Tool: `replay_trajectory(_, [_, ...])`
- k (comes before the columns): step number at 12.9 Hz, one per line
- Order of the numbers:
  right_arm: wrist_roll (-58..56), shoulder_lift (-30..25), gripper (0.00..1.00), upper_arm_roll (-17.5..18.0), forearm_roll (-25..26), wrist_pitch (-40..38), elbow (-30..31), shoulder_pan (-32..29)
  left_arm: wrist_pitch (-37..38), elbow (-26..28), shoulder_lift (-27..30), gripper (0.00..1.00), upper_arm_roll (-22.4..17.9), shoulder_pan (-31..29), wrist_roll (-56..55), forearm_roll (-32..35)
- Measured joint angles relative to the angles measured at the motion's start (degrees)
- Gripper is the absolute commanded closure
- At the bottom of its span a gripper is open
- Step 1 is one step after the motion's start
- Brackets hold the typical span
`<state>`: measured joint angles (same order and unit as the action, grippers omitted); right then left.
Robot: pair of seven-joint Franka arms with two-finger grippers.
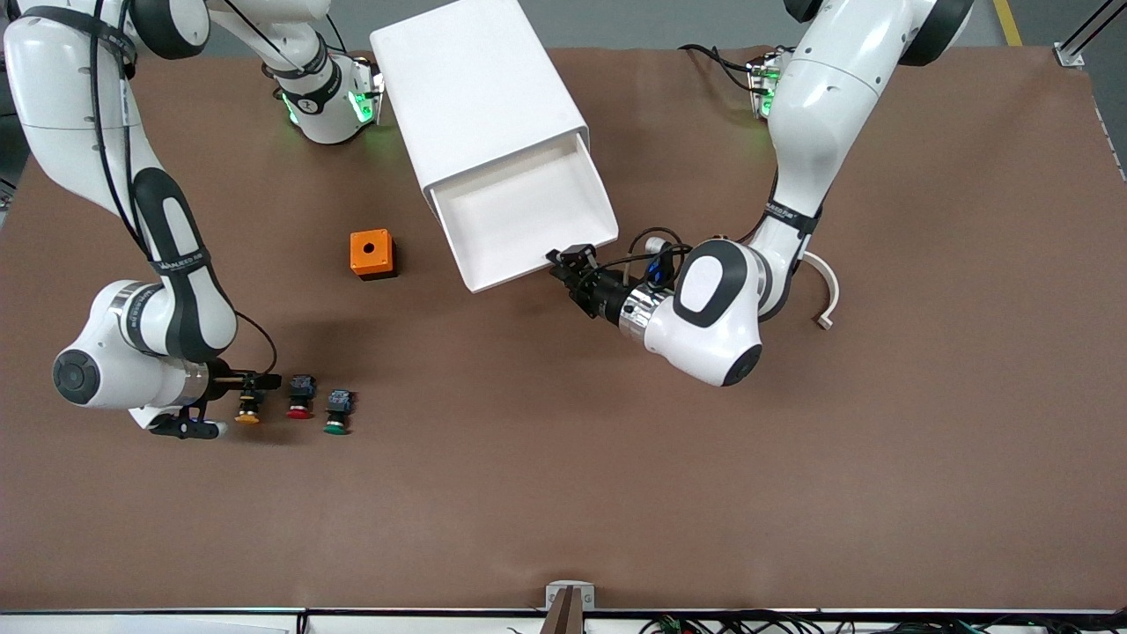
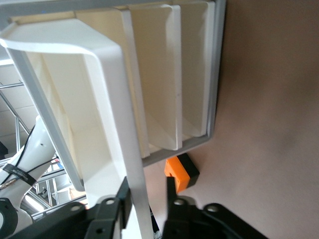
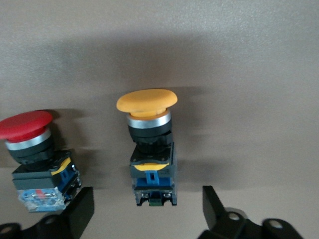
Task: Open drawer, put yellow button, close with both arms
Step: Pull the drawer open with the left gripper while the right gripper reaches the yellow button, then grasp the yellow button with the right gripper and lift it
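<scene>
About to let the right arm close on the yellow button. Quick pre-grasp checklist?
1. Top drawer pulled out: ok, and its inside shows nothing in it.
2. Left gripper on the drawer's front lip: ok, fingers either side of the lip in the left wrist view.
3. Right gripper open: ok, fingers spread wide.
4. Yellow button between the fingers: ok, lying on its side, centred.
5. Red button out of the way: cannot tell; it lies right beside one finger and might get nudged.
6. Green button clear: ok, lies past the red one.
</scene>
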<state>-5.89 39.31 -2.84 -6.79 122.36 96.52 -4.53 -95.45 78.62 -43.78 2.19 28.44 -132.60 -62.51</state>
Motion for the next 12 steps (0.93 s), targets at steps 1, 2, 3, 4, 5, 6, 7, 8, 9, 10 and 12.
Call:
replay_trajectory(1, [-0.4,0.0,0.47,0.0,0.0,0.0,0.0,0.0,-0.2,-0.3,0.0,0.01,-0.2,-0.6,0.2,0.0])
replay_trajectory(2, [-1.2,0.0,0.58,-0.1,0.0,0.0,0.0,0.0,-0.3,-1.0,0.0,0.01,-0.3,-1.7,0.4,0.0])
replay_trajectory(3, [-2.1,0.0,0.67,-0.1,0.0,0.0,-0.1,0.0,-0.3,-2.0,0.0,0.01,-0.7,-3.1,0.4,0.1])
replay_trajectory(4, [-2.7,0.0,0.77,-0.2,0.0,0.0,-0.3,-0.1,-0.3,-3.0,0.1,0.01,-1.1,-4.7,0.4,1.0])
replay_trajectory(5, [-3.0,0.0,0.87,-0.2,0.0,0.1,-0.6,-0.2,-0.2,-3.9,0.1,0.01,-1.4,-6.5,0.5,2.9])
replay_trajectory(6, [-3.2,0.0,0.96,-0.2,0.0,0.2,-1.0,-0.3,0.2,-4.8,0.2,0.01,-1.4,-8.3,1.2,5.5])
replay_trajectory(7, [-3.3,0.0,0.98,-0.3,0.0,0.2,-1.4,-0.4,1.6,-5.4,0.7,0.00,-1.3,-9.9,2.8,8.5])
replay_trajectory(8, [-3.4,0.0,0.98,-0.3,0.0,0.3,-1.9,-0.4,3.9,-5.8,1.5,0.00,-1.4,-11.2,5.1,11.7])
replay_trajectory(9, [-3.5,0.0,0.99,-0.3,0.1,0.3,-2.5,-0.4,6.4,-5.8,2.3,0.00,-1.4,-12.4,7.3,14.6])
replay_trajectory(10, [-3.5,0.0,1.00,-0.3,0.1,0.3,-3.3,-0.4,8.8,-5.8,2.9,0.00,-1.4,-13.9,9.5,17.2])
replay_trajectory(12, [-3.5,-0.1,1.00,-0.2,0.1,0.2,-4.7,-0.3,12.1,-5.9,3.4,0.00,-1.5,-17.4,16.0,22.5])
